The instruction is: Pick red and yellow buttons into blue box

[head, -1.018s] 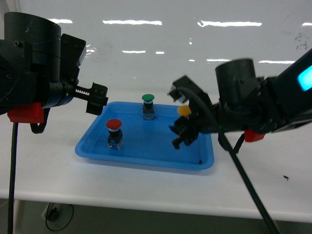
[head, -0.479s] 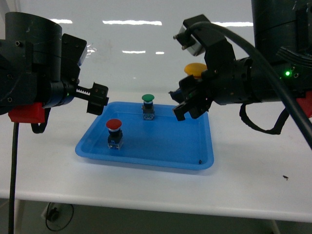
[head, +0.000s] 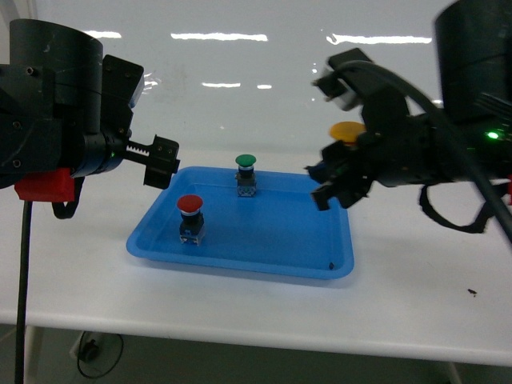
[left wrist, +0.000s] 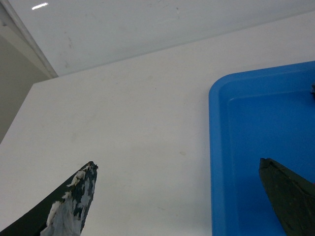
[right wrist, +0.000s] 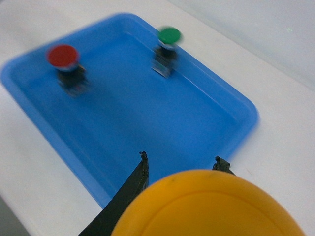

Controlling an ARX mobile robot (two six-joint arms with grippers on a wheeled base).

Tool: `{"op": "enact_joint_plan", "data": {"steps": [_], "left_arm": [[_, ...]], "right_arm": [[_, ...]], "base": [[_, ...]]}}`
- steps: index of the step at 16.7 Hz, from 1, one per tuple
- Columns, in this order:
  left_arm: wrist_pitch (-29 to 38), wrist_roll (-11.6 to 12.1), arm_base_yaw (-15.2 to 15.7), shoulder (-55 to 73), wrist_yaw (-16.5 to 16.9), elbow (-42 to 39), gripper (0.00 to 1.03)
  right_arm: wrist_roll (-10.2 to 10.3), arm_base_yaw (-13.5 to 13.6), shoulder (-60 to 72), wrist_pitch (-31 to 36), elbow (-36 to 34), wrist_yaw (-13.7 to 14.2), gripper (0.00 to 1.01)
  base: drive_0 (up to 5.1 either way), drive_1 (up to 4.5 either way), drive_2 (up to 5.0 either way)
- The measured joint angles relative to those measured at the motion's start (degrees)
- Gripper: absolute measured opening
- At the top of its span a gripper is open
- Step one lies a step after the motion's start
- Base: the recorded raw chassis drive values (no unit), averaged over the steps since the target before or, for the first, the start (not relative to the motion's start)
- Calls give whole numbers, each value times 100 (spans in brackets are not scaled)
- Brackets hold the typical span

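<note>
White desk [head: 240,300] carries the shallow tray [head: 240,260]; the right hand [head: 340,172], clamped on the yellow button [head: 349,130], has swung right off it. Red button [head: 190,205] waits; left hand [left wrist: 182,196] gapes. Blue box unseen, probably rightward.

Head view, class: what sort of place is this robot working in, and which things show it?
Probably a lab or test bench, not a home. A plain white table stands against a glossy white wall, and on it lies only a blue tray with industrial push-buttons, red and green.
</note>
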Motion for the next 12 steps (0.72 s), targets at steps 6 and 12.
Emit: {"op": "enact_joint_plan", "data": {"steps": [6,12], "left_arm": [[2,2,24,0,-17,0,98],[0,2,-9,0,0,0,98]], "right_arm": [[35,-981,-1189,457,-1403,236,34],[299,-509,-2369,542,-2516,348,34]], "base": [[0,0,0],[0,0,0]]}}
